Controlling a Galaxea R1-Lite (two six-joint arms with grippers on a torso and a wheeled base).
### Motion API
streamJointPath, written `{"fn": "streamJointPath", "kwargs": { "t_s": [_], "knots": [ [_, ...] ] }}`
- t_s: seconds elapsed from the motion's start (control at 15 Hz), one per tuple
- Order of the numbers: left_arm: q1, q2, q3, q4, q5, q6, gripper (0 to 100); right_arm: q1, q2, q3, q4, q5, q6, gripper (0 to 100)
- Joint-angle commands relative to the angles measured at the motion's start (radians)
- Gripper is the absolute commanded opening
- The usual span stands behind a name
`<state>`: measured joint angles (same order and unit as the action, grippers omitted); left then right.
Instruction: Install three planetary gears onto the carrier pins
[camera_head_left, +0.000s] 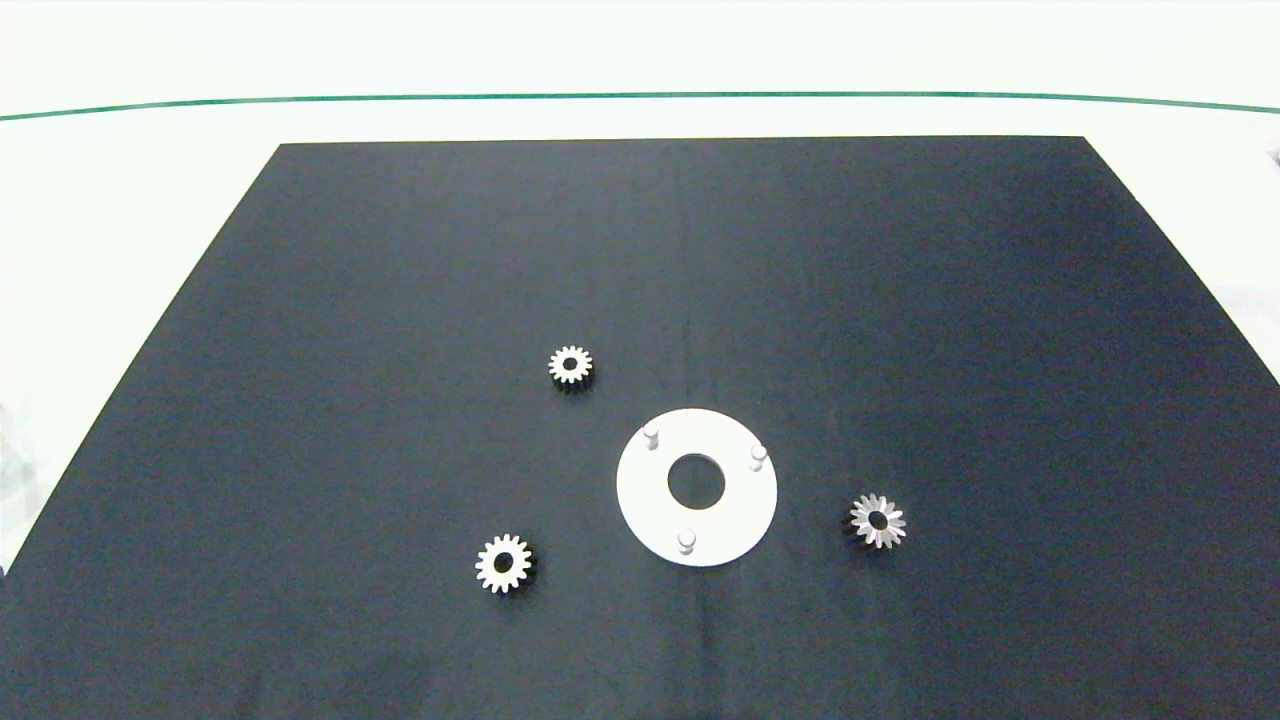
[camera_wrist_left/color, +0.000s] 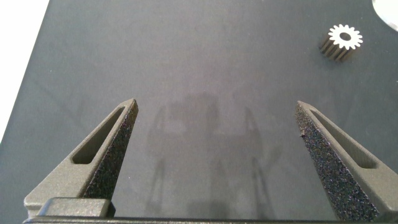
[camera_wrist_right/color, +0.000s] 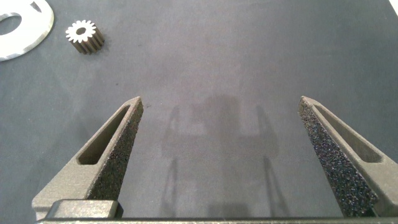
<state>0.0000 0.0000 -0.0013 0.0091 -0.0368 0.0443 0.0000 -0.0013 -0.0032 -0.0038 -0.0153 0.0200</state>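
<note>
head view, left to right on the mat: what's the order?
Near-left gear → far-left gear → carrier disc with its three pins → right gear. Neither gripper is in this view.

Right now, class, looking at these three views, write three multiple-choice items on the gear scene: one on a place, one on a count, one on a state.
1. Where does the lone gear to the right of the white disc lie?
A. on the black mat
B. on a pin
C. in the disc's hole

2. How many carrier pins stand on the disc?
A. two
B. three
C. five

3. How are the left gripper and the right gripper?
A. both open, holding nothing
B. both shut on gears
C. one shut on the disc

Key: 1 A, it rests on the mat, clear of the disc. 2 B, three pegs form a triangle. 3 A, each wrist view shows wide-spread fingers over bare mat.
</note>
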Motion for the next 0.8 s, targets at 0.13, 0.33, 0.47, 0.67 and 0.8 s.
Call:
{"fn": "streamJointPath", "kwargs": {
  "t_s": [0.13,0.33,0.47,0.67,0.8],
  "knots": [
    [0.0,0.002,0.0,0.0,0.0,0.0,100,0.0,0.001,0.0,-0.001,0.0,0.0,100],
    [0.0,0.002,0.0,0.0,0.0,0.0,100,0.0,0.001,0.0,-0.001,0.0,0.0,100],
    [-0.002,0.002,0.0,0.0,0.0,0.0,100,0.0,0.001,0.0,-0.001,0.0,0.0,100],
    [-0.002,0.002,0.0,0.0,-0.003,0.0,100,0.0,0.001,0.0,-0.001,0.0,0.0,100],
    [-0.002,0.002,0.0,0.0,-0.003,0.003,100,0.0,0.001,0.0,-0.001,0.0,-0.003,100]
  ]
}}
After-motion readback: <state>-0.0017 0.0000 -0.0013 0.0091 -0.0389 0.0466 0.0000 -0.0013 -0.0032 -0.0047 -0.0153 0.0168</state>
